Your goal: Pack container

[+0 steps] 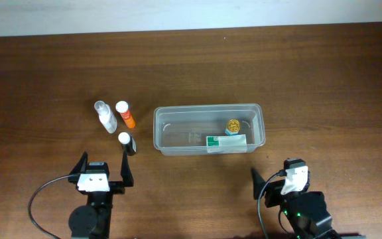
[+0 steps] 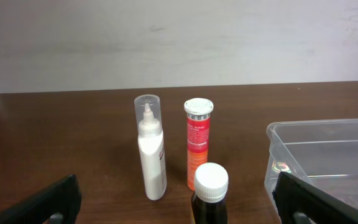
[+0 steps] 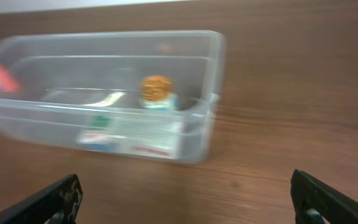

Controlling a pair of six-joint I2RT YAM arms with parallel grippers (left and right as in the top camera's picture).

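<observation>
Brown wooden table [image 1: 45,79] noted under everything, both arms at its near edge, the left still and the right moving.

The container [image 1: 204,107], clear and rectangular, is seen standing open-topped ahead of the right gripper [image 3: 185,186] and a little to its left, well apart from the fingers. From the left gripper [image 1: 105,162] it is found ahead and off to the right, with only its near corner caught in the left wrist view.

Right gripper: jaws are spread wide, nothing is held, and only bare table is seen between the fingers. Left gripper: jaws are likewise spread wide and nothing is gripped.

A flat green-and-white box [image 1: 226,142] is seen lying inside the container, against the wall nearest the right gripper.

A white spray bottle [image 2: 151,155] with a clear cap is noted upright ahead of the left gripper, slightly to the left of its centre line. An orange tube [image 2: 197,146] with a white cap is seen upright just beside it on the right, with a small gap between them.

A dark bottle [image 2: 210,193] with a white screw cap is seen closest to the left gripper, just ahead of the open jaws and nearer the right finger. No contact with either finger is observed.

A small gold-capped bottle [image 3: 156,90] is noted inside the container, just behind the box as viewed from the right gripper. Detail is blurred in the right wrist view
</observation>
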